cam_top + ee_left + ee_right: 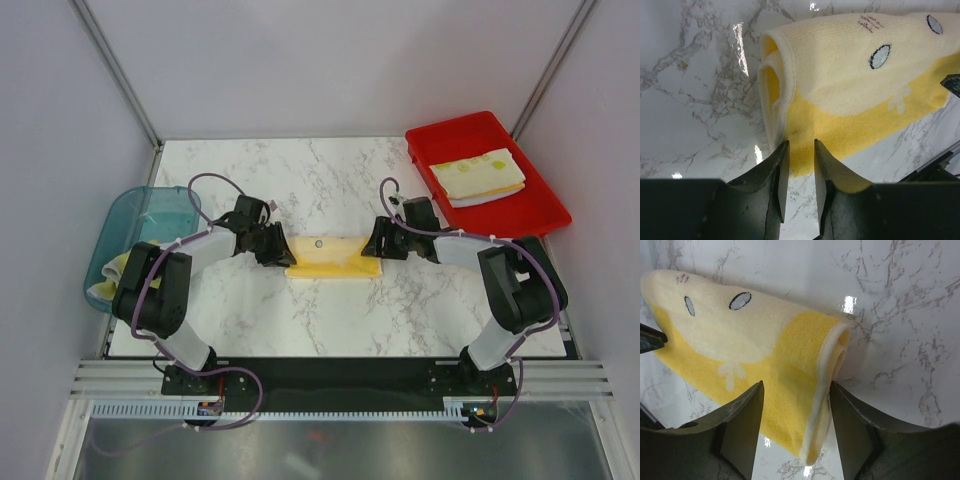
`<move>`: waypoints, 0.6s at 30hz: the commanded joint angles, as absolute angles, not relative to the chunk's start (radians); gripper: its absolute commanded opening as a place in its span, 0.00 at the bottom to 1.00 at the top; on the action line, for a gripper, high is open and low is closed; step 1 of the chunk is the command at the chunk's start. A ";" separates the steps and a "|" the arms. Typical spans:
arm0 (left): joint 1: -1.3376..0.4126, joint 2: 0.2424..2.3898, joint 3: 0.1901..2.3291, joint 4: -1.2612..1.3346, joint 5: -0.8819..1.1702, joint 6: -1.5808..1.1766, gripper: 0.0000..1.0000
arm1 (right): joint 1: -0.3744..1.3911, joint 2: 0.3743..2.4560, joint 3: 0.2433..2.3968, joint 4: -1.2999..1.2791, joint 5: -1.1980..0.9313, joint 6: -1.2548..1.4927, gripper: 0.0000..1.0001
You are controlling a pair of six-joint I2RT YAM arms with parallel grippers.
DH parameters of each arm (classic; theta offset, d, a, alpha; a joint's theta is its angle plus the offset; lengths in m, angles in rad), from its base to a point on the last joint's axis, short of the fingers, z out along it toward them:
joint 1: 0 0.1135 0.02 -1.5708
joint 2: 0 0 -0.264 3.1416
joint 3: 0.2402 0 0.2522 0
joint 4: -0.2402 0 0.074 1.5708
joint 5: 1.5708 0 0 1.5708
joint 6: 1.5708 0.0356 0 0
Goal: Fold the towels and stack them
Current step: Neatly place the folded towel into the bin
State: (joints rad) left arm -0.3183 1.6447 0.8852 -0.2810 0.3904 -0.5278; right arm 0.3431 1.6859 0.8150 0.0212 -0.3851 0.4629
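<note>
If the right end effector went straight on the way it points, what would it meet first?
The yellow towel; its folded end lies right ahead of the right end effector, though depth is unclear.

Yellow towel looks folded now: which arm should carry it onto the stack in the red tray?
Right. The red tray and its stack lie on the right arm's side, and the right end effector straddles an end of the yellow towel, jaws open. The left end effector would reach across.
</note>
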 commanded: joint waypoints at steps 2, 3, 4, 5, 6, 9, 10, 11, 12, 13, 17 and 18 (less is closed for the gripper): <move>-0.321 1.649 0.891 -0.262 0.351 -0.554 0.33 | 0.353 1.717 0.769 0.040 -0.403 0.446 0.59; -0.321 1.649 0.890 -0.262 0.350 -0.554 0.33 | 0.353 1.720 0.767 0.049 -0.414 0.449 0.57; -0.321 1.649 0.891 -0.264 0.342 -0.554 0.33 | 0.354 1.724 0.762 0.076 -0.423 0.463 0.54; -0.321 1.649 0.891 -0.265 0.338 -0.554 0.33 | 0.356 1.729 0.753 0.090 -0.436 0.471 0.52; -0.321 1.651 0.890 -0.270 0.337 -0.554 0.32 | 0.360 1.736 0.747 0.106 -0.446 0.480 0.52; -0.321 1.649 0.888 -0.279 0.327 -0.555 0.32 | 0.367 1.740 0.709 0.179 -0.454 0.514 0.50; -0.322 1.648 0.888 -0.281 0.324 -0.554 0.32 | 0.368 1.741 0.701 0.213 -0.454 0.520 0.49; -0.321 1.647 0.887 -0.281 0.321 -0.555 0.32 | 0.368 1.741 0.687 0.227 -0.456 0.532 0.46; -0.321 1.644 0.887 -0.284 0.319 -0.558 0.32 | 0.368 1.744 0.683 0.239 -0.457 0.535 0.42; -0.321 1.638 0.887 -0.287 0.315 -0.561 0.32 | 0.367 1.743 0.681 0.251 -0.457 0.535 0.37; -0.321 1.609 0.935 -0.343 0.296 -0.557 0.32 | 0.364 1.730 0.734 0.192 -0.431 0.494 0.01; -0.321 1.600 0.952 -0.362 0.287 -0.551 0.32 | 0.359 1.724 0.750 0.169 -0.431 0.485 0.00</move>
